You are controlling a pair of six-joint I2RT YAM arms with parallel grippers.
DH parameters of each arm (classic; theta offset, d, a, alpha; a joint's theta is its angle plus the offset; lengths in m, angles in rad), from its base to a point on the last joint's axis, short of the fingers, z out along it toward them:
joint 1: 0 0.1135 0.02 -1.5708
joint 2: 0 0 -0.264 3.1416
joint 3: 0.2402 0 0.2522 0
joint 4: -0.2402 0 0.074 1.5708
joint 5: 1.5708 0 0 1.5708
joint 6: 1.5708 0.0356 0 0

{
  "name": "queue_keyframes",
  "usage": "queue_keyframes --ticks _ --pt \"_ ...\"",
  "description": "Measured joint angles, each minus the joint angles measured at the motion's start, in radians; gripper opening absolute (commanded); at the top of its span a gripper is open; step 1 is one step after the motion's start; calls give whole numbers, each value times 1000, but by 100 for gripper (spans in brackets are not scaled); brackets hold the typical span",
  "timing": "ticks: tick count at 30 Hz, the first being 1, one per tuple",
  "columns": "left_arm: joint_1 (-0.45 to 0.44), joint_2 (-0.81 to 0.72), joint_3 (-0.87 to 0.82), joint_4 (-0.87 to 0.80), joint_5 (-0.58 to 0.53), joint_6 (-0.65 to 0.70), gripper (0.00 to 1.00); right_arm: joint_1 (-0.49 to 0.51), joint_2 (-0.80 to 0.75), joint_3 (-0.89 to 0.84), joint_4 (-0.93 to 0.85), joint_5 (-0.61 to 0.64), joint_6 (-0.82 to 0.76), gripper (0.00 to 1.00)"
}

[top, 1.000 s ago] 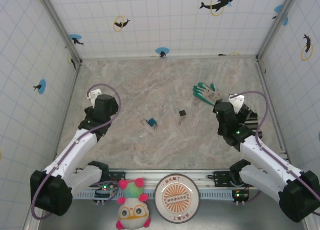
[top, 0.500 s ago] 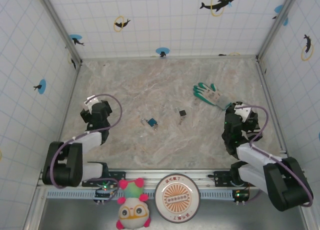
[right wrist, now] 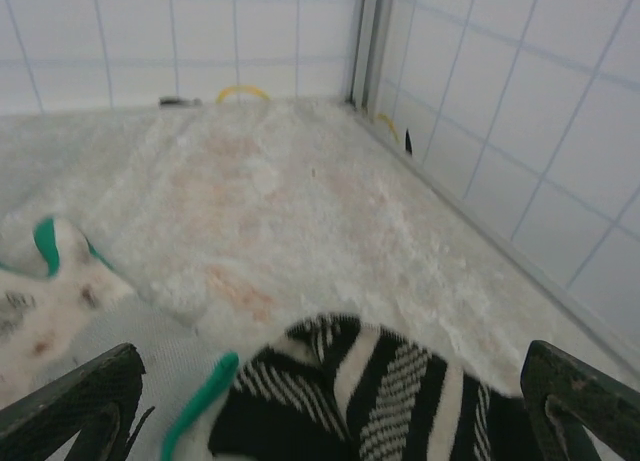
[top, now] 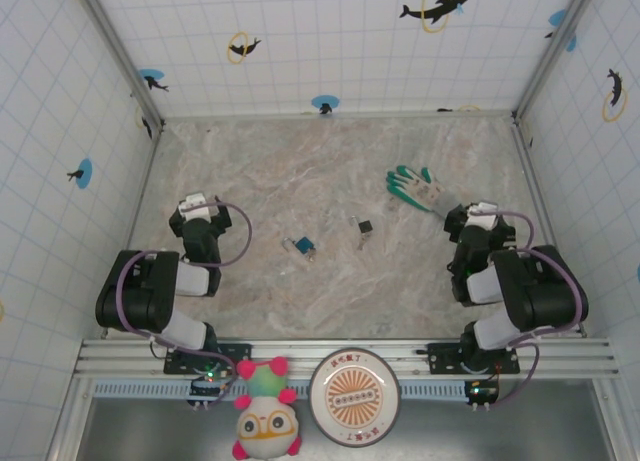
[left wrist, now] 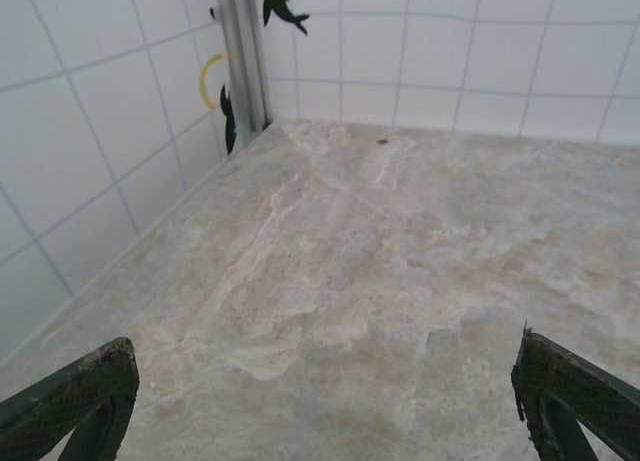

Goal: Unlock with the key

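Black-headed, the key (top: 365, 226) lies loose on the marble table (top: 300, 171) between padlock (top: 303, 246) and glove (top: 420, 186), well apart from the left gripper (left wrist: 320, 381) and right gripper (right wrist: 330, 381), both with fingers spread wide.

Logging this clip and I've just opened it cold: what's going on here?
Nothing is being handled. Both arms sit folded near their bases; the left gripper and right gripper have jaws open and empty. The key and padlock lie apart in the middle of the table, untouched, so unlocking has not begun. A glove lies just ahead of the right gripper, not gripped.
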Motion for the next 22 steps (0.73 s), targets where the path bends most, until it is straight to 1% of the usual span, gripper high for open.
queue_keyframes --ticks 2,6,15,22 --pt "0 -1 0 13 14 1 98 -12 -20 50 -71 -8 19 100" --pt "5 -1 0 21 25 3 98 -42 -29 130 -95 -3 51 100" --pt "5 -1 0 21 30 3 98 -39 -33 131 -148 0 71 100" --pt "5 -1 0 21 32 3 98 -58 -33 132 -180 -27 79 100"
